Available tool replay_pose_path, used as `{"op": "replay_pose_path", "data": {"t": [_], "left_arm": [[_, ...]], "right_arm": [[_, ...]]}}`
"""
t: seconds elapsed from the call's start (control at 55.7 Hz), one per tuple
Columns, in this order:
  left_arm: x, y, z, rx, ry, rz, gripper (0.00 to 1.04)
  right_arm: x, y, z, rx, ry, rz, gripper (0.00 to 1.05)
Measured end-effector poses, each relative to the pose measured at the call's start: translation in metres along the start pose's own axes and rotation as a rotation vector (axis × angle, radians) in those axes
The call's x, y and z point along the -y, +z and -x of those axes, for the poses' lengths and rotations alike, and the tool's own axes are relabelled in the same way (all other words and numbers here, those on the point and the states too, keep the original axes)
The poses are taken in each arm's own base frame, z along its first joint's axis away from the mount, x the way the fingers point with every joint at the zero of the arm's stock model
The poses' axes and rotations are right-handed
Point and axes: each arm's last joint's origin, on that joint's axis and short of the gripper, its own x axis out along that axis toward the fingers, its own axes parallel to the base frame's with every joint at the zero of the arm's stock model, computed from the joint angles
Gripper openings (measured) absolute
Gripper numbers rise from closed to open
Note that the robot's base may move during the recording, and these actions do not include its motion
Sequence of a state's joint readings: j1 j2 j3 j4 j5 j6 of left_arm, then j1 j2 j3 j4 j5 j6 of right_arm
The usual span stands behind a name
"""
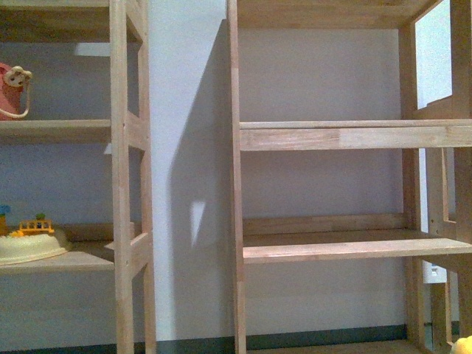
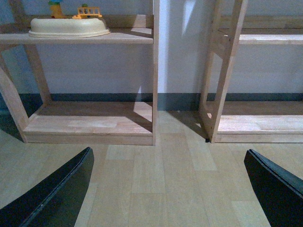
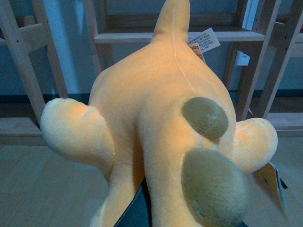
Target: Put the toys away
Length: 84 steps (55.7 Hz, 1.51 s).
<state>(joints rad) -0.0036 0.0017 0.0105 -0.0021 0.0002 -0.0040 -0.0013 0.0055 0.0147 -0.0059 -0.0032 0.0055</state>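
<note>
While our right jaws clasp the orange plush toy (image 3: pixel 156 123) before the shelves (image 1: pixel 346 136), our left jaws gape wide above open floor (image 2: pixel 156 184) facing the gap between both units.

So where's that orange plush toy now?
The plush toy fills the right wrist view, up off the floor, and peeks into the front view's bottom right corner beside the right shelf unit.

All three cameras face the wooden shelves (image 1: pixel 346 136).
</note>
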Motion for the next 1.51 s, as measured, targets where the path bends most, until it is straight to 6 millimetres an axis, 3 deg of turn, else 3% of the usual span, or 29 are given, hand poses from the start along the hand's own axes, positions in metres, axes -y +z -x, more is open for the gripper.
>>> {"op": "replay_pose_path", "data": {"t": [1.078,1.293,1.383,1.509], "left_arm": [[0.000,0.000,0.000,-0.001,0.001,0.000,0.98],[0.000,0.000,0.000,-0.001,0.001,0.000,0.98],[0.000,0.000,0.000,-0.001,0.001,0.000,0.98],[0.000,0.000,0.000,-0.001,0.001,0.000,0.98]], "right_arm": [[0.000,0.000,0.000,0.000,0.000,0.000,0.06],[0.002,-0.005,-0.003,-0.073,-0.227,-0.057,0.06],[0.003,0.004,-0.004,-0.062,-0.254,-0.058,0.06],[0.004,0.047,-0.007,0.010,-0.279,-0.045,0.06]]}}
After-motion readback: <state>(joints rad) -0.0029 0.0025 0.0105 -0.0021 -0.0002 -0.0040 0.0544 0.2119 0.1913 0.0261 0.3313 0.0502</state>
